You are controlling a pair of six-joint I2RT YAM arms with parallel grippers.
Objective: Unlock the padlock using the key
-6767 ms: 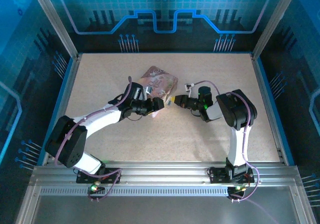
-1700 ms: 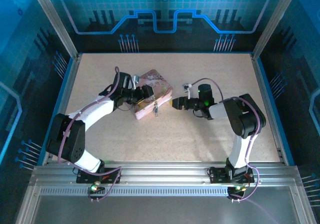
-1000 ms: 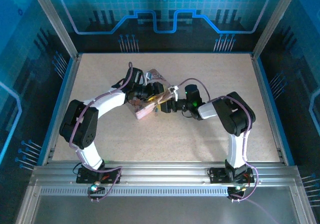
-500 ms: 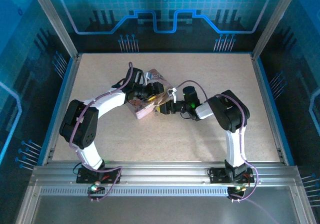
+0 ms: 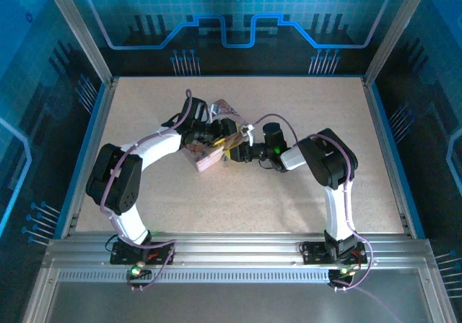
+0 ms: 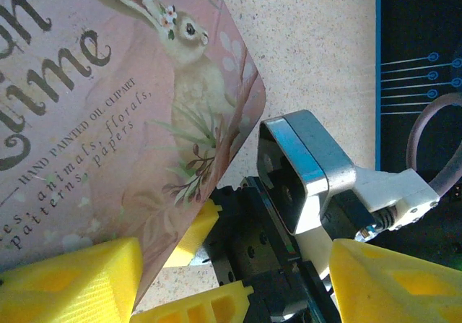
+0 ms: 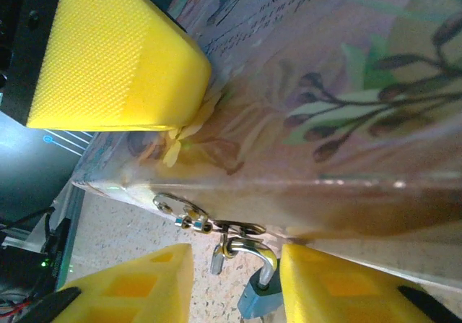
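Note:
The pink rabbit-printed tin [image 6: 108, 84] lies mid-table [image 5: 207, 162], both grippers at its near-right edge. From its hasp hangs the small bluish padlock [image 7: 258, 303] by a metal shackle [image 7: 254, 254]. Beside the shackle hangs a thin metal sliver [image 7: 216, 261] under a small ring and bead chain [image 7: 180, 213]; I cannot tell if it is the key. My right gripper [image 7: 237, 287] is open, one yellow finger on each side of the padlock. My left gripper [image 6: 238, 287] is open, one finger [image 7: 108, 56] resting on the tin's lid. The right gripper's black body [image 6: 274, 251] sits between the left fingers.
The speckled beige table [image 5: 289, 106] is bounded by blue side rails [image 5: 386, 142] and metal frame posts. The two arms meet nose to nose at the tin [image 5: 227, 146], their cables looping above. Open tabletop lies in front and to the right.
Over the last seconds the left gripper moved forward over the tin and the right gripper came left to the tin's hasp. In the last half second the right arm barely shifted.

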